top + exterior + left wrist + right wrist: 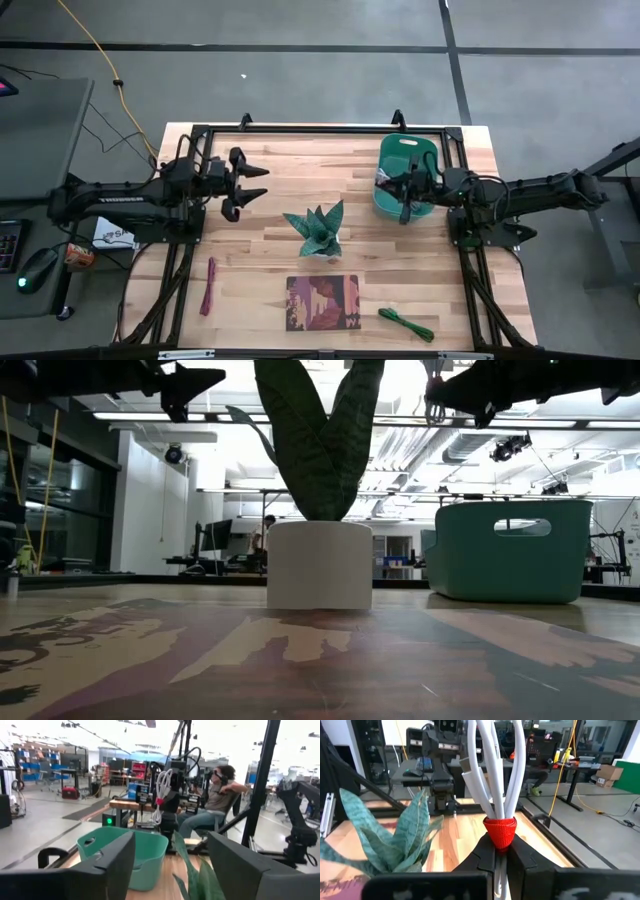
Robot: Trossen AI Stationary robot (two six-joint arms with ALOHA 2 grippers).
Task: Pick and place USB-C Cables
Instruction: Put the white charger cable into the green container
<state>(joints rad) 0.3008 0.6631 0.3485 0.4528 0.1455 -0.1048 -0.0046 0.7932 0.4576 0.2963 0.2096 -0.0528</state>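
My right gripper point(405, 198) is over the teal bin point(425, 160) at the table's far right, shut on the white cable bundle with a red tie point(495, 775). The left wrist view shows that bundle point(162, 785) above the bin point(125, 852). My left gripper point(250, 185) hovers open at the far left and touches nothing. The dark red cable point(208, 285) lies flat on the table near the left edge. The green cable point(405, 323) lies at the near right. I cannot make out the grey-silver cable. My right gripper pinches the white bundle between its two fingers at the red tie point(500, 831). The white loops point(490, 765) stand up out of the fingertips. The bundle is lifted clear, above the bin.
The teal plant in its white pot point(318, 232) stands mid-table between the arms. The reddish-brown book point(322, 302) lies in front of it at the near edge. A black frame rims the table. A seated person point(220, 795) shows in the room beyond.
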